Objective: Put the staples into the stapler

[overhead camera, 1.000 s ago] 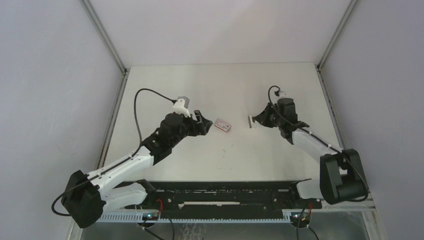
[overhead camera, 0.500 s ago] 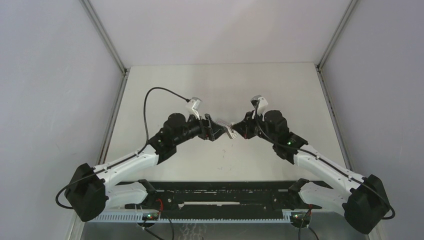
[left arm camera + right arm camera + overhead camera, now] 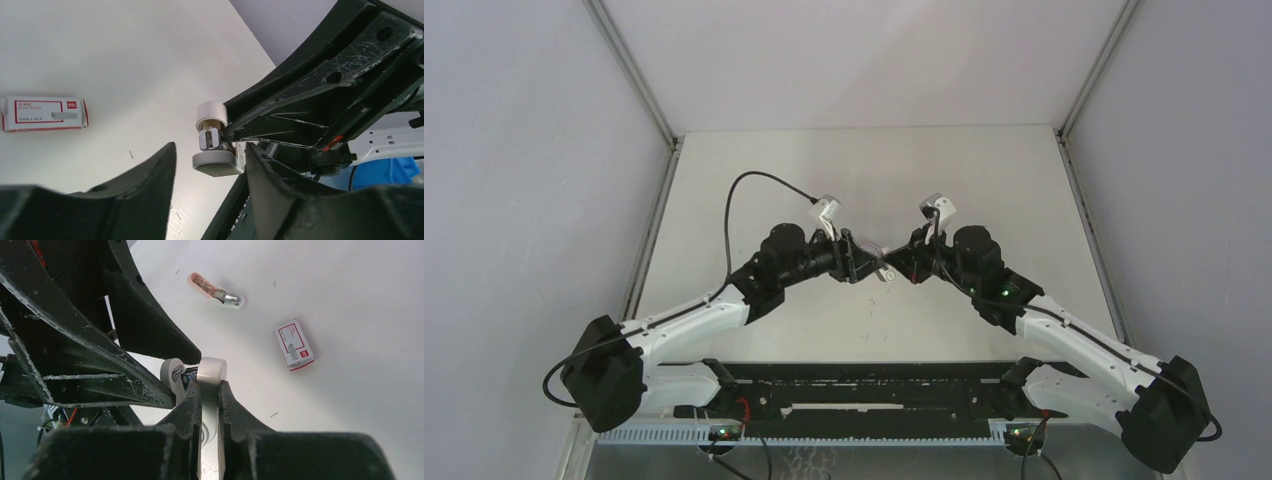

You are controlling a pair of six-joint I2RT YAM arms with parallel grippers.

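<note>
Your right fingers (image 3: 189, 407) pinch the small white-grey stapler (image 3: 211, 374). Your left fingers (image 3: 150, 175) stand apart astride its end (a gap on one side). The staples box (image 3: 44, 113) lies flat on the worktop (image 3: 125, 50), well apart from both.

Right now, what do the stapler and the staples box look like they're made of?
Stapler: probably smooth matte plastic, going by its rounded white and grey shells; the bright, mirror-like part between them looks like metal.
Staples box: likely thin printed card, judging by its flat white faces with red borders and crisp folded edges.
</note>
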